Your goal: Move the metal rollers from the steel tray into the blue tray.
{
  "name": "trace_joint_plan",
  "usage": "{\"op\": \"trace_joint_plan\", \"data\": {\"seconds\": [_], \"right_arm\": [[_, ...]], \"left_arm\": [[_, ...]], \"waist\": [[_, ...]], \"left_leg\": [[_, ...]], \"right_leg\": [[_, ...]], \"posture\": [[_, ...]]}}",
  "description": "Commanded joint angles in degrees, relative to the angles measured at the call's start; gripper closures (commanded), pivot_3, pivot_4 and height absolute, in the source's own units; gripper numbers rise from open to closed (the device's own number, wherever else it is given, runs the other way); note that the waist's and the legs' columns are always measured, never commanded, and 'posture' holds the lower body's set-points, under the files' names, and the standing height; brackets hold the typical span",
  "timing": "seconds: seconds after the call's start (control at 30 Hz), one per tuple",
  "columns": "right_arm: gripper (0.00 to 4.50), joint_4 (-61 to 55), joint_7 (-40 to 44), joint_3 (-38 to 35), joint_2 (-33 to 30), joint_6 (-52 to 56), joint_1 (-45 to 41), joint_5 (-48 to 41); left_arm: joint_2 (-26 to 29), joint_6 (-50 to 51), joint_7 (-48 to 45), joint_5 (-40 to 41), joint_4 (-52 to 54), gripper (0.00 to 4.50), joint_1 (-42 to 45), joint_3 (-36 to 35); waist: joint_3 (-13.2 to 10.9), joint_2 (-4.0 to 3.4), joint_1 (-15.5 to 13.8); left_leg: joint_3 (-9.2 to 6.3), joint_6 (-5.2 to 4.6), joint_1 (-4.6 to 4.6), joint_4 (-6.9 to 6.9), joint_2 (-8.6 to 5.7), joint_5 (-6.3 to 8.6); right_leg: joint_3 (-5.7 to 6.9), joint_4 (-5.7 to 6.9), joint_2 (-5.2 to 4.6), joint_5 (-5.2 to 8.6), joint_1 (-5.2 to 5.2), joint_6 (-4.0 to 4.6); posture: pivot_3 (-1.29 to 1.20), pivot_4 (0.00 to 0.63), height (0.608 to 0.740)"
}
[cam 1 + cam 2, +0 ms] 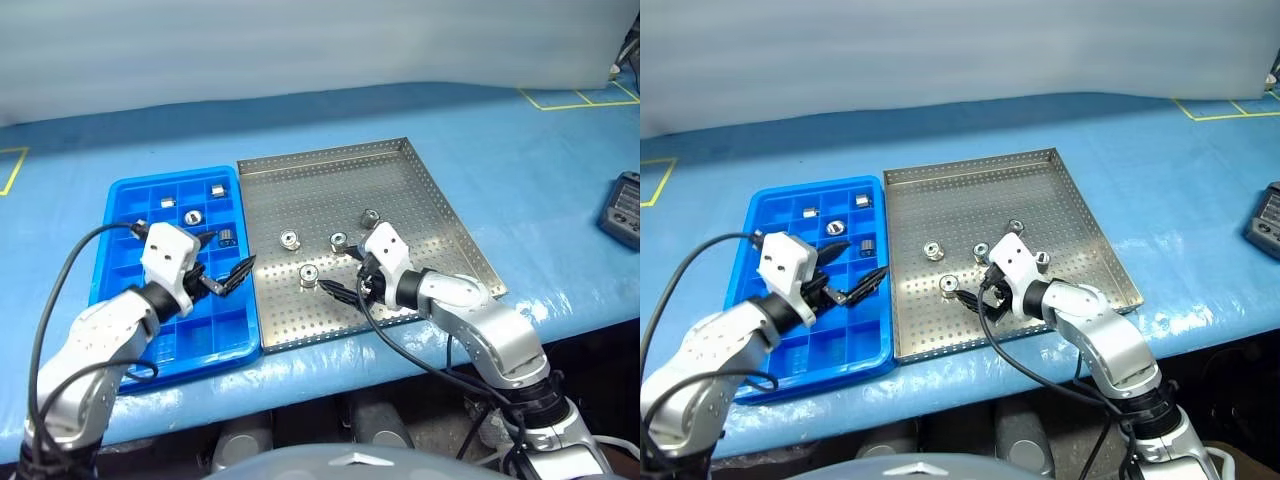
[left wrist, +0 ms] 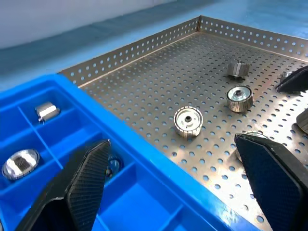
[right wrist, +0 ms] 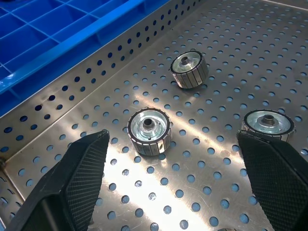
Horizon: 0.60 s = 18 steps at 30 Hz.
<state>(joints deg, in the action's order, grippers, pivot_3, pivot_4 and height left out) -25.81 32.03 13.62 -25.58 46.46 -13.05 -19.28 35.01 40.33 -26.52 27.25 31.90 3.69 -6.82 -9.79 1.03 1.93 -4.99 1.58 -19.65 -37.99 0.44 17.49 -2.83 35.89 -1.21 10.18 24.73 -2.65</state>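
The right pincer [image 1: 338, 290], spread and empty, hovers just short of the nearest roller [image 1: 309, 275] by the steel tray's [image 1: 430, 190] front edge; the left pincer [image 1: 228, 270], also spread, hangs over the blue tray [image 1: 125, 195].

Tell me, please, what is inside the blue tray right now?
The blue tray holds at least five rollers in separate far compartments; the left gripper and arm cover some nearer ones.
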Motion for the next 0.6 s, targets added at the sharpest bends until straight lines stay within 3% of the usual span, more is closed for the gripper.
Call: {"op": "trace_joint_plan", "data": {"seconds": [0.03, 0.33, 0.6], "right_arm": [[0.02, -1.58, -0.32, -0.02, 0.76, -1.45, -0.68, 0.17], [0.02, -2.49, -1.8, 1.65, 3.55, -3.19, 0.69, 1.03], [0.02, -3.58, -2.92, 1.96, 4.26, -3.18, 2.03, 1.11]], "left_arm": [[1.42, 0.41, -3.47, -1.88, -6.49, 0.0, 7.84, 4.31], [-2.91, -2.69, -9.84, -9.27, -28.99, 0.0, 24.72, 16.28], [-5.99, -6.41, -14.61, -14.65, -39.39, 0.0, 30.14, 21.22]], "waist": [[0.0, 0.0, 0.16], [0.0, -0.01, 0.83], [0.0, -0.01, 2.18]], "left_leg": [[0.01, 0.0, 0.01, 0.0, -0.01, 0.0], [0.01, -0.04, -0.09, 0.08, -0.04, 0.02], [0.01, -0.05, -0.09, 0.04, -0.05, 0.03]], "right_leg": [[-0.02, -0.01, 0.0, -0.02, -0.01, -0.02], [-0.03, -0.07, -0.02, -0.25, 0.08, -0.18], [-0.05, -0.05, -0.03, -0.25, 0.07, -0.24]], "posture": [[0.0, 0.15, 0.74], [-0.06, 0.15, 0.74], [-0.09, 0.15, 0.74]]}}
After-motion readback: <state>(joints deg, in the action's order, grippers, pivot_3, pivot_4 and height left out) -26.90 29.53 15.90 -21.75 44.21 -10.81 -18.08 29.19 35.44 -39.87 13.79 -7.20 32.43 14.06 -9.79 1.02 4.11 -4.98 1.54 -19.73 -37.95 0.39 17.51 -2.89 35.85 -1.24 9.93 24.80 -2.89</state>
